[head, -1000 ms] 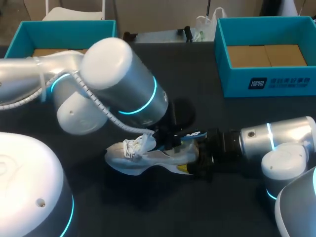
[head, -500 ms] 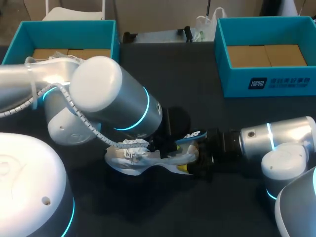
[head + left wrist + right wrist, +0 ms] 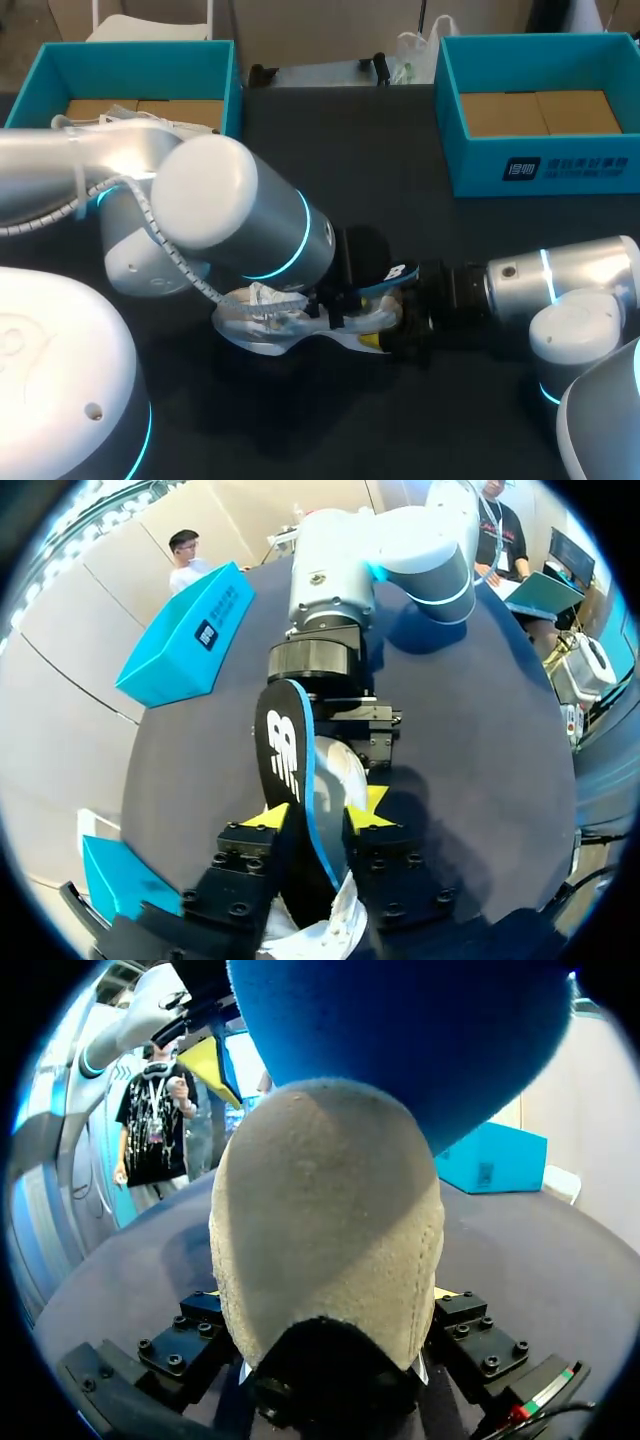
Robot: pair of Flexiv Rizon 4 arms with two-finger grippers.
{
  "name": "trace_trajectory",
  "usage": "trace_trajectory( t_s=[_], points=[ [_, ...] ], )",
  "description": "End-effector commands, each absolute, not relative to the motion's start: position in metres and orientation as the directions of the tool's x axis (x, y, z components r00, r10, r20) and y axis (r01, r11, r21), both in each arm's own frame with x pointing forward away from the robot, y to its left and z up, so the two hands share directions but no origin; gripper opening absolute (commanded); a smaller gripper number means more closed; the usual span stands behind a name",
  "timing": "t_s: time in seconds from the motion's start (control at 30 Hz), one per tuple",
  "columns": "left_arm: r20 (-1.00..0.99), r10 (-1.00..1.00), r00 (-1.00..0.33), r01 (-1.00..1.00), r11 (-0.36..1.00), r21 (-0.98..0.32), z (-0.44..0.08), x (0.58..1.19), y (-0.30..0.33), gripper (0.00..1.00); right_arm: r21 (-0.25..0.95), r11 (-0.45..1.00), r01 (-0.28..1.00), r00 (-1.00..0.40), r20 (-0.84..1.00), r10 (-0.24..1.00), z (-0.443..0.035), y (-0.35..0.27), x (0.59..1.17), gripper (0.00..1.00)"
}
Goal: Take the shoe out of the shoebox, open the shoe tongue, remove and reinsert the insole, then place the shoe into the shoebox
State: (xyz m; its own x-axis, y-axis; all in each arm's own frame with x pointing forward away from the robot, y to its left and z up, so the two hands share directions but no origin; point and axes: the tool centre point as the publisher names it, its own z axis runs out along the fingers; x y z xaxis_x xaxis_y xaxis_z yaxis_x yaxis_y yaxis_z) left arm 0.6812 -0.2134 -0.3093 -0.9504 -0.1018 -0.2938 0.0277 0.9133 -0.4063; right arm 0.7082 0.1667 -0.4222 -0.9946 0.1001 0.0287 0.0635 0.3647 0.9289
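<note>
A white shoe (image 3: 262, 331) stands on its sole on the dark table, laces partly under my left arm. My right gripper (image 3: 405, 322) is shut on its beige heel (image 3: 330, 1210), one finger on each side. A black insole with a blue edge (image 3: 285, 765) sticks up out of the shoe's opening. My left gripper (image 3: 320, 812) is partly open around that insole, a yellow tip on each side. In the right wrist view the insole's blue underside (image 3: 400, 1040) rises over the heel. In the head view the insole's end (image 3: 393, 275) shows just above the heel.
A teal shoebox (image 3: 610, 160) with a cardboard floor stands at the back right. A second teal box (image 3: 232, 75) is at the back left. My left arm's bulky wrist (image 3: 240, 215) hangs over the shoe's front half.
My left arm has swung lower over the shoe and now covers more of the laces. The insole stays in the shoe, not yet gripped. The right arm is still.
</note>
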Motion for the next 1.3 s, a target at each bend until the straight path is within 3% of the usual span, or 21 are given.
trace_trajectory(
  t_s=[0.03,0.17,0.23,0.4,0.5,0.8,0.9,1.3],
  points=[
    [-0.288,-0.103,-0.952,0.025,0.912,-0.41,-0.315,0.684,-0.214,0.22,0.927,0.369,0.065,-0.994,0.029,0.102,-0.421,0.168,0.708,0.0],
    [-0.286,-0.108,-0.952,0.018,0.914,-0.406,-0.32,0.685,-0.213,0.29,0.927,0.369,0.065,-0.994,0.029,0.102,-0.421,0.168,0.708,0.0],
    [-0.293,-0.117,-0.949,0.013,0.914,-0.406,-0.322,0.684,-0.213,0.42,0.927,0.369,0.065,-0.994,0.029,0.102,-0.421,0.168,0.708,0.0],
    [-0.306,-0.139,-0.942,0.0,0.91,-0.416,-0.325,0.682,-0.213,0.58,0.927,0.369,0.065,-0.994,0.029,0.102,-0.421,0.168,0.708,0.0],
    [-0.315,-0.154,-0.937,-0.008,0.908,-0.42,-0.328,0.684,-0.215,0.63,0.927,0.369,0.065,-0.994,0.029,0.102,-0.421,0.168,0.708,0.0],
    [-0.335,-0.183,-0.924,-0.026,0.905,-0.424,-0.331,0.692,-0.218,0.63,0.927,0.369,0.065,-0.994,0.029,0.102,-0.421,0.168,0.708,0.0],
    [-0.355,-0.184,-0.917,-0.022,0.91,-0.414,-0.334,0.695,-0.221,0.72,0.927,0.369,0.065,-0.994,0.029,0.102,-0.421,0.168,0.708,0.0],
    [-0.376,-0.198,-0.905,-0.03,0.912,-0.409,-0.342,0.707,-0.227,0.58,0.927,0.369,0.065,-0.994,0.029,0.102,-0.421,0.168,0.708,0.0]
  ],
)
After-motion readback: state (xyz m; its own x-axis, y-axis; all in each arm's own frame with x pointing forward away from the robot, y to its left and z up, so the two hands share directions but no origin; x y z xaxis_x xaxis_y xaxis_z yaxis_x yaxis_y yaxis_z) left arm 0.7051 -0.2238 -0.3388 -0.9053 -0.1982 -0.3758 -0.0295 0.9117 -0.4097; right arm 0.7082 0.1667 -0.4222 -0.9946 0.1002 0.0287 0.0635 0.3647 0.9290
